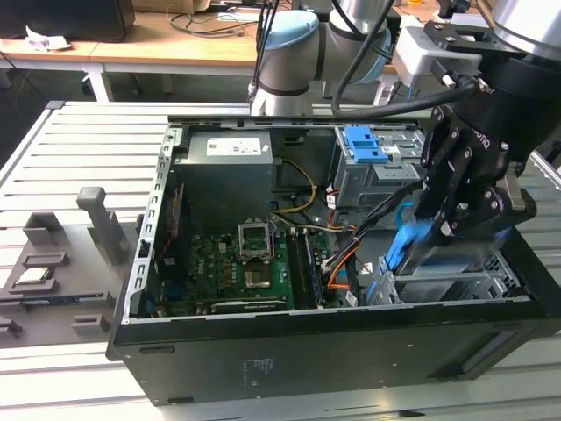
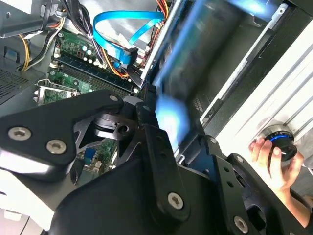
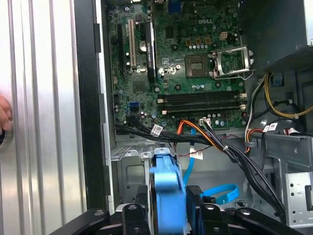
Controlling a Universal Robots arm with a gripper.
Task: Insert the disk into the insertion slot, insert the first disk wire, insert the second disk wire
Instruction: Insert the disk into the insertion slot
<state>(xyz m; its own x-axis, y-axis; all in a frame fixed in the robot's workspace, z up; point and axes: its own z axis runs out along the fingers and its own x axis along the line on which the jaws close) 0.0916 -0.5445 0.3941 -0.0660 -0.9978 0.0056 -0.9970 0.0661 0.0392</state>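
My gripper [image 1: 443, 228] hangs over the exterior view's right end of the open computer case and has let go of the disk [image 1: 405, 247]. The disk's blue carrier points steeply down, tilted towards the insertion slot [image 1: 465, 285], the low silver cage just below it. In the first wrist view the carrier's blue edge [image 3: 168, 188] stands between my fingers [image 3: 196, 203], above the cage's perforated metal [image 3: 128, 171]. In the second wrist view the disk [image 2: 195, 63] is a blurred silver-and-blue slab. The light-blue second disk wire [image 2: 122, 27] loops beside it, dark plug free, and also lies curled in the first wrist view [image 3: 221, 193].
A taller grey bay with a blue latch [image 1: 364, 145] stands behind the cage. An orange-and-black wire bundle [image 3: 208, 137] crosses between the motherboard [image 1: 241, 263] and the cage. A person's hand [image 2: 274, 159] holds a round knob outside the case. Grey fixtures [image 1: 96, 219] sit on the slatted table.
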